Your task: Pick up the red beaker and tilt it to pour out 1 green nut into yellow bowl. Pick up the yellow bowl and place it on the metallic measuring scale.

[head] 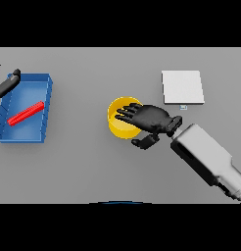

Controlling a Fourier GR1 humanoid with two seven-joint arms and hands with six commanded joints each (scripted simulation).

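Note:
The yellow bowl (120, 120) stands on the table's middle. My right hand (151, 119) hovers over its right half, with straight fingers reaching across the rim and the thumb (144, 142) below the bowl's right edge; the hand is open. The hand hides part of the bowl's inside, and no green nut shows. The red beaker (26, 113) lies on its side in a blue tray (44, 93) at the left. The metallic scale (182, 87), a pale square plate, sits at the back right, apart from the bowl. My left hand (8, 82) rests at the tray's far left corner, fingers relaxed.
The blue tray has raised walls and takes up the left side of the table. A small label sits at the scale's front edge (183, 106). My right forearm (210, 159) crosses the lower right of the table.

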